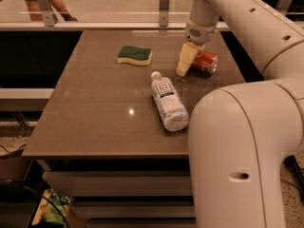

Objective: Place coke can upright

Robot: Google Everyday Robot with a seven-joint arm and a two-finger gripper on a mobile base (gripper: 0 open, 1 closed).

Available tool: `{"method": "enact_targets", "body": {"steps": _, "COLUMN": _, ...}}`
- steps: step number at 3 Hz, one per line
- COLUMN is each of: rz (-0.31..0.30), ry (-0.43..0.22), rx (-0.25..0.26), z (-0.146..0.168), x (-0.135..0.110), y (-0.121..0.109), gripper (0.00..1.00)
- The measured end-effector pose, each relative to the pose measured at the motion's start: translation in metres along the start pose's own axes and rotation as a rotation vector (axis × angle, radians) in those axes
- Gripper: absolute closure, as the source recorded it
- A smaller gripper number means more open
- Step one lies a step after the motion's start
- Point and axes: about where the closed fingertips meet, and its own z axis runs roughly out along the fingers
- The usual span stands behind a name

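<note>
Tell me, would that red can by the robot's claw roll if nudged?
Probably: the coke can lies on its side on the smooth table, so a nudge could roll it. It looks like thin metal, so likely light and easily dented. The gripper hangs close beside it.

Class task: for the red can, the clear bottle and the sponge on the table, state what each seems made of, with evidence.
Coke can: probably aluminium, with glossy red paint and a metallic sheen. Bottle: clear plastic, with a see-through body and a white, possibly paper label. Sponge: soft foam, with a matte yellow base and a green scouring top. The gripper hangs right beside the lying can.
</note>
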Motion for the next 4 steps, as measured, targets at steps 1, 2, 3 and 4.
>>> {"method": "enact_targets", "body": {"steps": 1, "rz": -0.001, "ry": -0.004, "rx": 0.003, "z": 0.0036, "x": -0.0023, "y": -0.0014, "gripper": 0.41}}
{"method": "enact_targets", "body": {"steps": 2, "rz": -0.002, "ry": -0.008, "rx": 0.005, "z": 0.0071, "x": -0.0043, "y": -0.0025, "gripper": 0.64}}
{"method": "enact_targets", "body": {"steps": 3, "rz": -0.002, "ry": -0.01, "rx": 0.007, "z": 0.0107, "x": -0.0063, "y": -0.0035, "gripper": 0.87}}
{"method": "enact_targets", "body": {"steps": 4, "rz": -0.003, "ry": -0.01, "rx": 0.007, "z": 0.0097, "x": -0.0065, "y": -0.0036, "gripper": 1.0}}
